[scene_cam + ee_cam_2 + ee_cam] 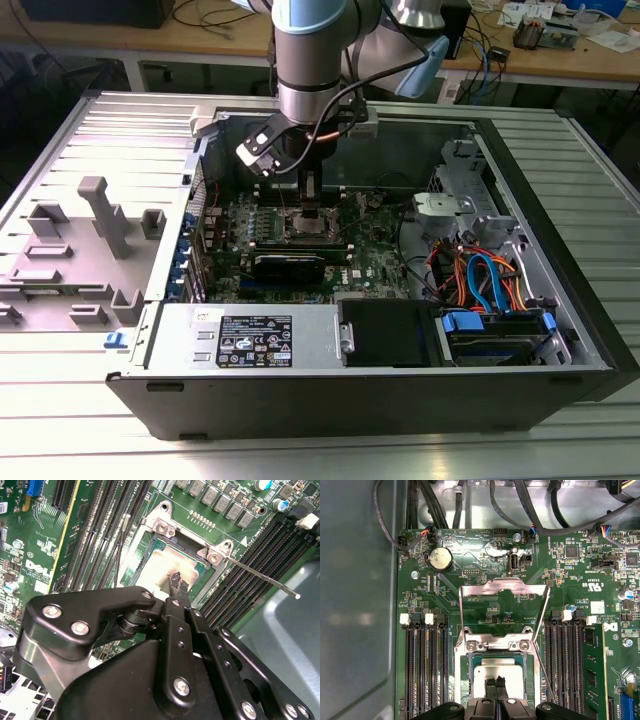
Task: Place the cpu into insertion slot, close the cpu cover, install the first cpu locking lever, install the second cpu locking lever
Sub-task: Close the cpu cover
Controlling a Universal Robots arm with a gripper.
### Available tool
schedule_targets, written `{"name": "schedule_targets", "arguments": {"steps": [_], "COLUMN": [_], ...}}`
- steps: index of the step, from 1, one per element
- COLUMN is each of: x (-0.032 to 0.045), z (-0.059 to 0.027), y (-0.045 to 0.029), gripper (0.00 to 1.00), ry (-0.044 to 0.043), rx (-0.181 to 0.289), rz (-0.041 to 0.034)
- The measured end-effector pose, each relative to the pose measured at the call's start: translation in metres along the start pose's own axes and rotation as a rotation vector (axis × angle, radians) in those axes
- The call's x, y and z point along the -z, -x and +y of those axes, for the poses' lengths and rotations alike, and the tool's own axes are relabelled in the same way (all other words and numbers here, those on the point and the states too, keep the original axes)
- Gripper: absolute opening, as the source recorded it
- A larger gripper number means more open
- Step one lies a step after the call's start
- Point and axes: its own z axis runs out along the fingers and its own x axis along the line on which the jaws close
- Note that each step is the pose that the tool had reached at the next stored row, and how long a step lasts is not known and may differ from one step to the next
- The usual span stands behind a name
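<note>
The cpu lies flat in the insertion slot, its silver-grey top showing; in the second wrist view the cpu sits inside the slot's metal rim. The cpu cover stands swung up and open behind the slot. My gripper hangs directly over the chip, its two thin black fingertips close together with nothing between them, right at the chip's top. In the exterior view the gripper reaches down into the case over the slot. One thin locking lever sticks out free from the slot's corner; another lever runs along the opposite side.
Long black memory slots flank the slot on both sides. Black cables run across the case wall behind the board. In the exterior view a power supply lies at the front and drive cables at the exterior view's right. A grey fixture stands outside the case.
</note>
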Motion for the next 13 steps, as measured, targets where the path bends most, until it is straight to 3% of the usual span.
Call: {"name": "schedule_targets", "arguments": {"steps": [7, 11, 13], "x": [0.0012, 0.0133, 0.0230], "z": [0.0075, 0.0081, 0.0085], "y": [0.0000, 0.0006, 0.0011], "gripper": [0.11, 0.11, 0.11], "ry": [-0.0043, -0.0095, -0.0104], "rx": [0.000, 0.000, 0.000], "rz": [-0.0002, 0.0000, -0.0003]}}
